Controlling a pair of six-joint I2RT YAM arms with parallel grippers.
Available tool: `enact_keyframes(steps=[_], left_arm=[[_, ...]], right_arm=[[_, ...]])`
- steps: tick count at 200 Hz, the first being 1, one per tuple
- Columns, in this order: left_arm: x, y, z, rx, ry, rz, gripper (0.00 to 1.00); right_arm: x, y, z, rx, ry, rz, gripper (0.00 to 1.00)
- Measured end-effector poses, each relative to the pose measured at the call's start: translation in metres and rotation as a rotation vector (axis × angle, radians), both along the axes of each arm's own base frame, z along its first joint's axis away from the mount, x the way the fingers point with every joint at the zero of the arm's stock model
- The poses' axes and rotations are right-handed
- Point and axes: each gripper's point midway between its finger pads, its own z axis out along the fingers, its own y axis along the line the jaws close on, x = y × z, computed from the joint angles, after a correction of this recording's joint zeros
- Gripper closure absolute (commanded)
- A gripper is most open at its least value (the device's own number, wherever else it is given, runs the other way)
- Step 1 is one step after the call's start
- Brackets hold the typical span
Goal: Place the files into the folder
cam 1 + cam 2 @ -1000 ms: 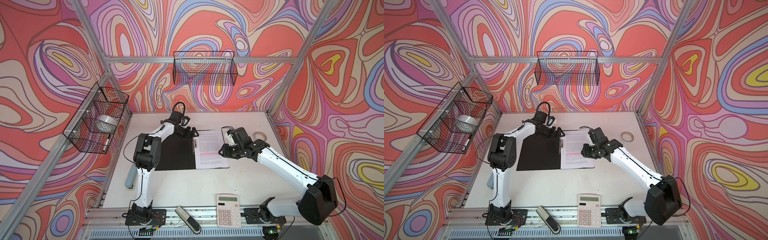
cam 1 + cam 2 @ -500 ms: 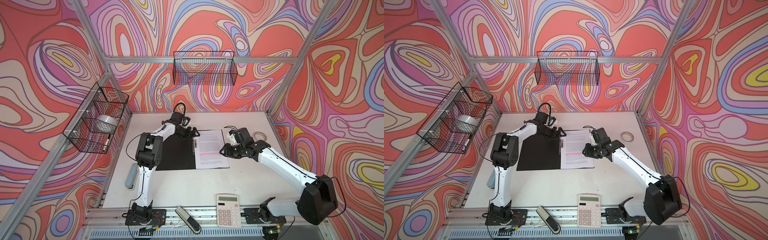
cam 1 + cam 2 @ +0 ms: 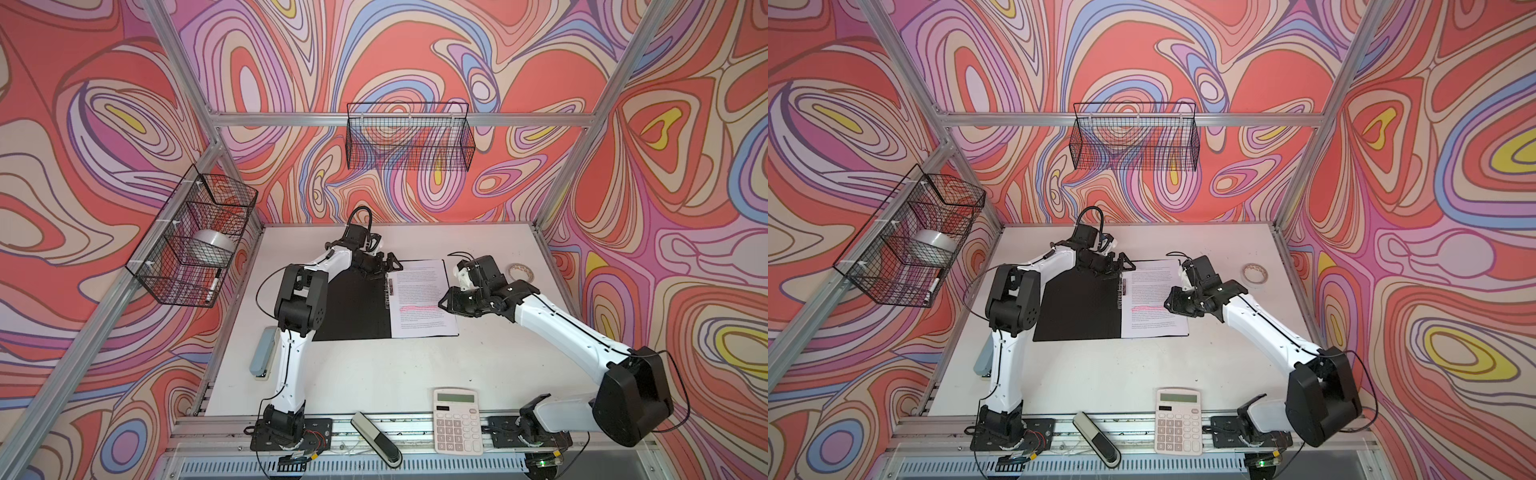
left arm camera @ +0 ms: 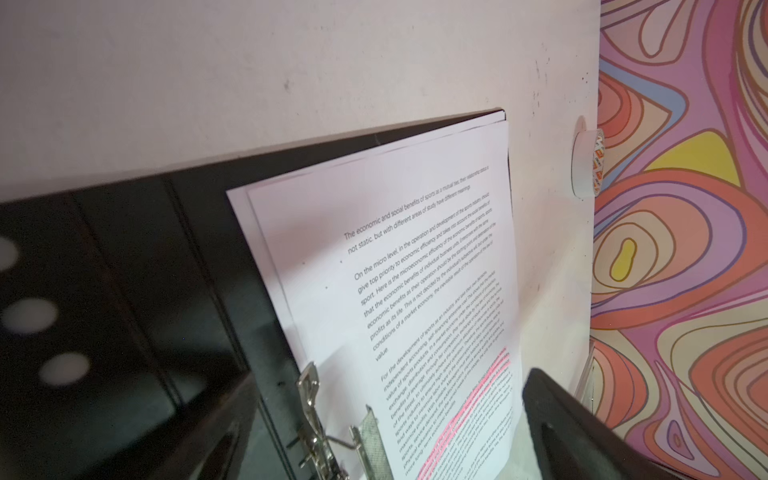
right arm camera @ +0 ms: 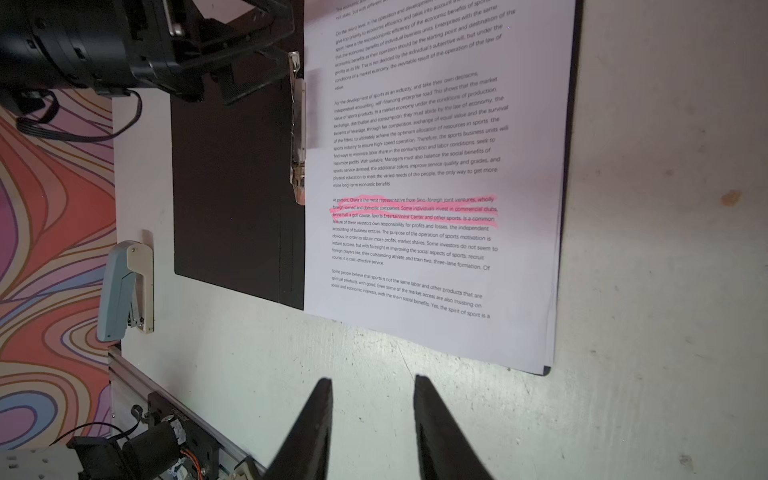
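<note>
The folder [image 3: 353, 307] [image 3: 1077, 307] lies open on the table, black inside up. The files [image 3: 419, 299] [image 3: 1152, 299], white printed sheets with pink highlighted lines, lie on its right half beside the metal spine clip [image 4: 316, 419] [image 5: 297, 124]. My left gripper [image 3: 384, 266] [image 3: 1121, 266] [image 4: 390, 374] is wide open at the far end of the spine, straddling the clip and the sheets' edge. My right gripper [image 3: 444, 301] [image 3: 1169, 301] [image 5: 372, 380] hovers over the files' right edge, jaws partly apart with nothing between them.
A white calculator [image 3: 457, 419] and a black-and-grey bar [image 3: 376, 438] lie at the front edge. A tape roll [image 3: 520, 272] sits at the back right and a grey stapler [image 3: 262, 351] left of the folder. Wire baskets [image 3: 409, 137] hang on the walls.
Both arms have shifted only slightly. The folder and the files lie as before, and neither gripper has opened or shut.
</note>
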Motion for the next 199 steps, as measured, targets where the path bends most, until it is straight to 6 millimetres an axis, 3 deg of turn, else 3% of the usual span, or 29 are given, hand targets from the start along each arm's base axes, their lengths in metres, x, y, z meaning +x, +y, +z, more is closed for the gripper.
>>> enact_keyframes(steps=[199], left_arm=[[0.003, -0.017, 0.021, -0.151, 0.055, 0.023, 0.00]], right_arm=[[-0.001, 0.000, -0.004, 0.002, 0.015, 0.004, 0.65]])
